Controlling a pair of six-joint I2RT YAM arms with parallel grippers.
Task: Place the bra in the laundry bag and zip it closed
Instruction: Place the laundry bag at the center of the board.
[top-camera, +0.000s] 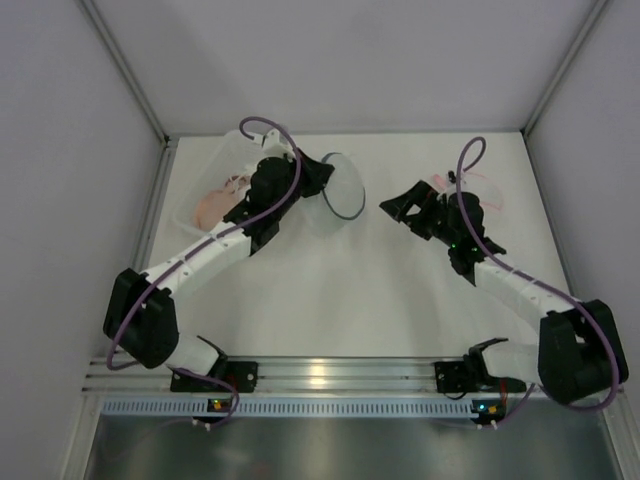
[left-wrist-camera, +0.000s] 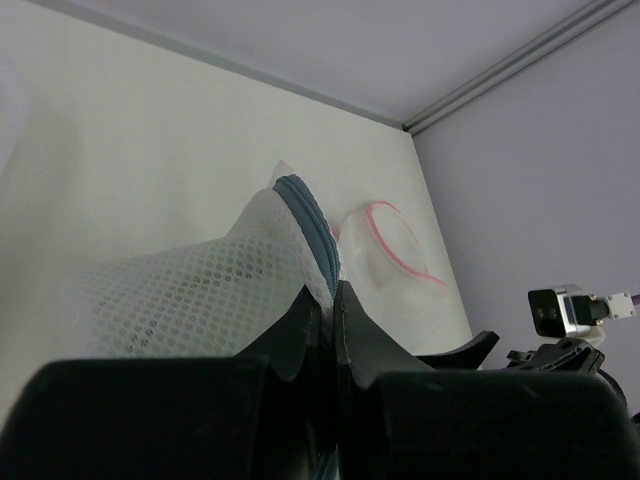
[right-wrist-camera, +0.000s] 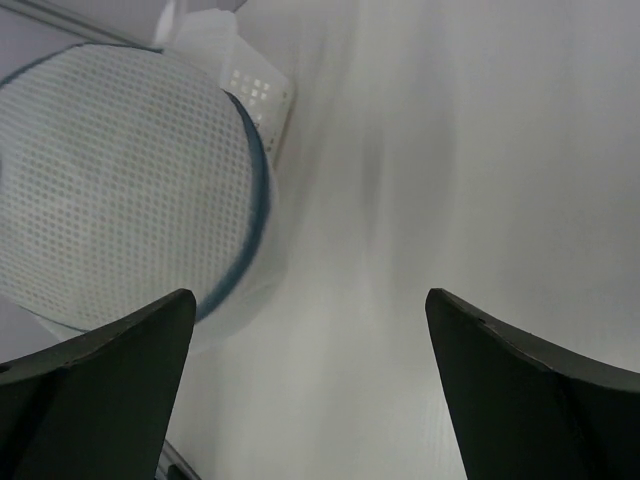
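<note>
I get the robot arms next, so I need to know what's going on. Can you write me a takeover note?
Left gripper: shut, pinching the blue rim of the laundry bag.
Right gripper: open, empty, pointing at the bag.
Bra: in the tub at the back left, beside the left arm, not in the bag.
Done: the bag is gripped.
Left to do: pick up the bra, put it in the bag, zip the bag closed.
</note>
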